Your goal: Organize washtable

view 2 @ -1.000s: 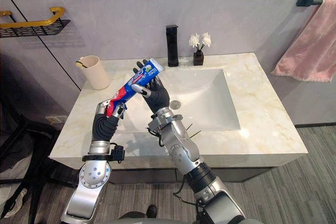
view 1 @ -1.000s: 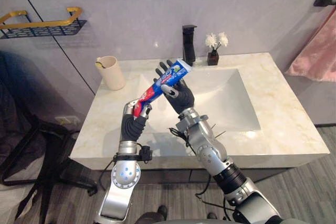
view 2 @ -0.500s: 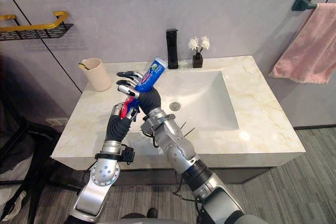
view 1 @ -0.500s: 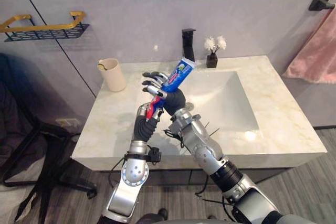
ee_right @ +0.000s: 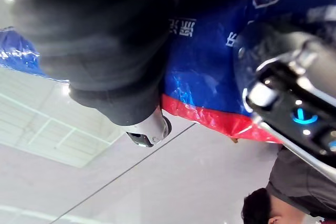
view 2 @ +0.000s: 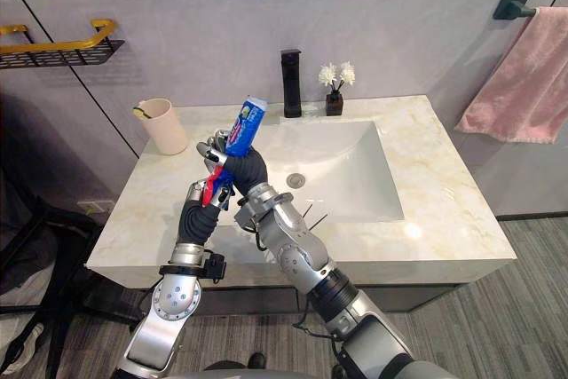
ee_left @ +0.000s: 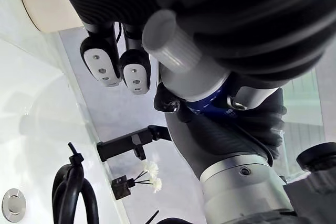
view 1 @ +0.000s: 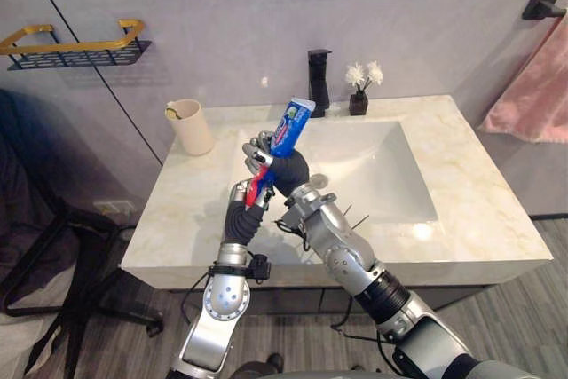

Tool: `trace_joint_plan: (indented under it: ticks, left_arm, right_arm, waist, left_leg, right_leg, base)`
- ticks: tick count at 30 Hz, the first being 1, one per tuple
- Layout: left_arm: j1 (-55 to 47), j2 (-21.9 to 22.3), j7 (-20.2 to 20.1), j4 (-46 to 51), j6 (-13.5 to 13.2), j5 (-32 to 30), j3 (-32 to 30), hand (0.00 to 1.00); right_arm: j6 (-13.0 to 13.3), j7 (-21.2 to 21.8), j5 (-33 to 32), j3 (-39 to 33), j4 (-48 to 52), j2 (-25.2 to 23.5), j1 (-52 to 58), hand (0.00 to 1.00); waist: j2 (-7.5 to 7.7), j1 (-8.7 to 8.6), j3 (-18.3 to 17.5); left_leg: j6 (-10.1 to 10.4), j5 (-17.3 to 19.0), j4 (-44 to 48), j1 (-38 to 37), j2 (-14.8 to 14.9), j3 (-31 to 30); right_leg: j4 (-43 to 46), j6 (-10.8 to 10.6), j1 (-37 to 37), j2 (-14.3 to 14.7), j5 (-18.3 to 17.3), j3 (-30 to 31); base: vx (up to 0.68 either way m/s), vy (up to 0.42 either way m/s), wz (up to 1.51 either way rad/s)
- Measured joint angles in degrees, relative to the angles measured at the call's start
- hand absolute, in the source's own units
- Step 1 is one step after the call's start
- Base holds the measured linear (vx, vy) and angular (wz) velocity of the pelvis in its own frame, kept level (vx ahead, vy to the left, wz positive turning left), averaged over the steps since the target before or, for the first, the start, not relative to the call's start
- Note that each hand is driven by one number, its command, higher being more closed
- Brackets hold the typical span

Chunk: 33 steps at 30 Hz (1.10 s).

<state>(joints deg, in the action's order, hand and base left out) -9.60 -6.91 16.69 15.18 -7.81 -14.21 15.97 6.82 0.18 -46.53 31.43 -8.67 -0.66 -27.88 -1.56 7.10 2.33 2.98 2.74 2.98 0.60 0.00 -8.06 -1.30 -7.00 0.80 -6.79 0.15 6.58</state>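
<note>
- Left eye view: the toothpaste tube (view 1: 286, 126) is held in the air, nearly upright, above the near left corner of the sink basin (view 1: 382, 175). Its blue crimped end points up. The right hand (view 1: 286, 172) has its fingers wrapped round the tube's middle. Below it, the left hand (view 1: 240, 210) pinches the red lower end.
- Right eye view: both hands are again clamped on the tube, which is held in the air above the left side of the sink basin.
  - The tube is probably light and soft, with a slick printed skin, so a hard squeeze at the middle would dent it or push paste toward the cap.
  - The stiffer shoulder near the cap and the flat crimped end look like the safer places to take hold.
  - With two hands on it, one must let go cleanly or the tube will twist.
- Left wrist view: two dark-tipped fingers (ee_left: 102, 65) curl in front of a pale round end (ee_left: 170, 38). That is likely the cap, though I cannot be sure. A sliver of blue shows behind it, and the thumb is hidden.
- Right wrist view: blue and red tube skin lies right against the dark cover, with one fingertip (ee_right: 148, 132) showing past it. How far the fingers wrap is hard to make out, and the tube's ends are cut off.
</note>
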Motion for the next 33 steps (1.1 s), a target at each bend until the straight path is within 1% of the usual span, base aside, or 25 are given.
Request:
trace_joint_plan:
  ticks: [3,8,10,12,14,15,17,19,20,21,22,23,24,26,27,29,30,31,32,33]
  left_arm:
    - [-0.99,0.01,0.13,0.45,0.09,-0.05,-0.89,0.0]
    - [-3.8,0.14,0.16,5.92,0.08,-1.66,-4.01,0.0]
    - [-5.41,1.0,0.8,8.23,-0.03,-1.8,-7.03,0.0]
    - [-7.83,2.07,2.5,10.39,-0.13,-1.81,-13.36,0.0]
    - [-9.72,2.27,3.66,11.43,-0.19,-1.75,-16.95,0.0]
    - [-10.95,2.42,4.17,11.92,-0.29,-1.7,-18.91,0.0]
    - [-12.41,3.34,4.7,12.15,-0.44,-1.52,-20.69,0.0]
    - [-13.9,5.57,4.72,12.03,-0.84,0.44,-23.36,0.0]
    - [-14.76,6.95,4.77,11.42,-1.51,2.37,-25.8,0.0]
    - [-15.27,7.46,4.84,10.89,-1.61,3.4,-27.04,0.0]
    - [-15.84,8.48,4.88,8.94,-2.08,5.68,-29.82,0.0]
    - [-15.99,9.6,4.78,6.04,-2.23,8.59,-32.54,0.0]
    - [-16.08,10.26,4.65,4.37,-2.23,10.49,-33.87,0.0]
    - [-16.66,12.43,4.5,-4.34,-2.39,16.01,-38.89,0.0]
    - [-16.89,12.58,4.13,-6.58,-2.3,17.49,-40.0,0.0]
    - [-17.58,13.03,1.94,-14.01,-1.45,22.13,-42.67,0.0]
    - [-18.08,13.26,0.59,-18.1,-1.24,22.82,-43.47,0.0]
    - [-18.12,13.4,-0.1,-20.4,-1.21,23.04,-43.72,0.0]
    - [-18.4,13.54,-2.03,-26.1,-0.46,23.48,-43.78,0.0]
    - [-18.49,13.6,-3.17,-29.14,0.08,23.54,-43.72,0.0]
  right_arm:
    - [0.0,0.02,0.74,-0.4,0.04,-0.17,0.0,1.0]
    - [0.01,0.13,2.13,-3.73,1.63,-1.22,0.01,1.0]
    - [0.09,0.02,2.14,-6.19,1.9,-1.55,0.04,1.0]
    - [0.79,-0.2,2.14,-11.32,1.99,-0.98,0.18,1.0]
    - [1.73,-0.72,2.14,-14.46,3.07,-0.45,1.05,1.0]
    - [2.15,-1.19,2.14,-16.27,4.15,-0.11,1.64,1.0]
    - [2.8,-1.29,2.18,-17.92,6.07,0.75,2.92,1.0]
    - [3.13,-1.33,2.35,-18.74,7.58,1.2,4.33,1.0]
    - [3.35,-1.36,2.87,-19.61,8.71,1.18,5.57,1.0]
    - [3.4,-1.38,3.27,-19.94,9.3,1.19,6.3,1.0]
    - [3.44,-1.4,4.05,-20.6,10.63,1.19,7.83,1.0]
    - [3.43,-1.4,4.5,-21.64,12.37,1.2,9.69,1.0]
    - [3.44,-1.4,4.64,-22.27,13.27,1.16,10.65,1.0]
    - [3.44,-1.42,6.66,-24.85,16.74,1.04,13.88,1.0]
    - [3.46,-1.42,6.86,-25.34,17.41,1.0,14.51,1.0]
    - [3.56,-1.49,8.7,-27.87,19.77,0.78,16.59,1.0]
    - [3.61,-1.55,9.4,-29.41,20.8,0.43,17.3,1.0]
    - [3.75,-1.57,9.85,-29.95,21.02,0.2,17.35,1.0]
    - [4.09,-1.64,11.31,-31.04,21.26,-0.53,17.34,1.0]
    - [4.13,-1.91,11.59,-31.25,21.26,-0.87,17.35,1.0]
  waist:
    - [-0.01,0.07,-0.02]
    - [-0.02,0.06,-0.01]
    - [-0.03,0.06,0.0]
    - [-0.04,0.14,0.01]
    - [-0.04,0.26,0.01]
    - [-0.05,0.68,0.01]
    - [-0.08,1.42,0.03]
    - [-0.07,1.61,0.02]
    - [-0.07,1.66,0.03]
    - [-0.07,1.77,0.02]
    - [-0.05,2.28,0.02]
    - [-0.06,3.18,0.02]
    - [-0.05,3.35,0.01]
    - [0.0,3.58,-0.01]
    - [0.07,3.73,-0.03]
    - [0.41,4.45,-0.26]
    - [0.73,4.85,-0.48]
    - [0.83,4.88,-0.55]
    - [1.09,4.94,-0.73]
    - [1.31,5.06,-0.96]
  left_leg:
    - [0.08,0.06,0.03,0.0,-0.04,-0.21]
    - [0.14,0.1,0.05,0.0,-0.07,-0.51]
    - [0.13,0.1,0.07,0.0,-0.11,-0.64]
    - [0.18,0.13,0.19,0.0,-0.2,-1.08]
    - [0.28,0.2,0.27,0.0,-0.29,-1.7]
    - [0.29,0.2,0.25,0.0,-0.28,-1.82]
    - [0.29,0.2,0.2,0.01,-0.27,-1.97]
    - [0.3,0.2,0.16,0.01,-0.28,-2.37]
    - [0.29,0.19,0.16,0.01,-0.28,-2.72]
    - [0.27,0.18,0.18,0.01,-0.28,-2.94]
    - [0.13,0.1,0.2,0.01,-0.23,-3.12]
    - [0.13,0.11,0.23,0.02,-0.18,-3.12]
    - [0.12,0.12,0.26,0.07,-0.18,-3.26]
    - [0.09,0.34,1.04,0.7,-0.42,-4.41]
    - [0.12,0.45,1.2,0.69,-0.42,-4.52]
    - [0.23,0.83,1.77,0.67,-0.44,-5.28]
    - [0.28,0.87,1.77,0.69,-0.42,-5.79]
    - [0.3,0.89,1.77,0.7,-0.42,-5.98]
    - [0.39,0.94,1.81,0.71,-0.42,-6.36]
    - [0.47,1.0,1.82,0.77,-0.42,-6.65]
  right_leg:
    - [0.02,0.0,0.03,0.0,0.0,-0.08]
    - [-0.01,0.0,0.12,0.0,-0.02,-0.24]
    - [-0.02,0.01,0.17,-0.01,-0.02,-0.28]
    - [-0.15,0.05,0.52,-0.09,-0.08,-0.7]
    - [-0.49,0.14,1.07,-0.18,-0.14,-1.45]
    - [-0.52,0.23,1.08,-0.18,-0.22,-1.59]
    - [-0.79,0.52,1.3,-0.18,-0.4,-1.79]
    - [-0.88,0.48,1.55,-0.18,-0.42,-2.3]
    - [-0.97,0.46,1.8,-0.18,-0.52,-2.74]
    - [-0.99,0.45,1.93,-0.18,-0.62,-3.03]
    - [-0.98,0.43,2.02,-0.16,-0.74,-3.27]
    - [-1.05,0.43,2.05,-0.14,-0.8,-3.35]
    - [-1.1,0.43,2.13,-0.14,-0.84,-3.52]
    - [-1.09,0.31,2.56,-0.3,-1.28,-5.05]
    - [-1.1,0.2,2.75,-0.3,-1.45,-5.3]
    - [-0.92,0.28,3.3,-0.27,-2.22,-6.52]
    - [-0.91,0.49,3.48,-0.21,-2.56,-7.02]
    - [-0.9,0.62,3.62,-0.21,-2.77,-7.46]
    - [-0.89,0.82,3.94,-0.21,-3.18,-8.39]
    - [-0.88,0.76,4.0,-0.2,-3.36,-8.74]
  base:
    - [0.0,0.0,0.0]
    - [0.0,0.0,0.0]
    - [0.0,0.0,0.02]
    - [0.0,0.0,0.09]
    - [0.01,-0.001,0.15]
    - [0.01,-0.002,0.11]
    - [0.02,-0.003,0.06]
    - [0.02,-0.005,0.12]
    - [0.02,-0.007,0.13]
    - [0.03,-0.01,0.15]
    - [0.04,-0.011,0.08]
    - [0.04,-0.01,0.06]
    - [0.04,-0.008,0.11]
    - [0.03,-0.006,0.26]
    - [0.02,-0.005,0.23]
    - [0.03,-0.021,0.22]
    - [0.03,-0.023,0.23]
    - [0.03,-0.026,0.25]
    - [0.03,-0.023,0.21]
    - [0.03,-0.027,0.21]
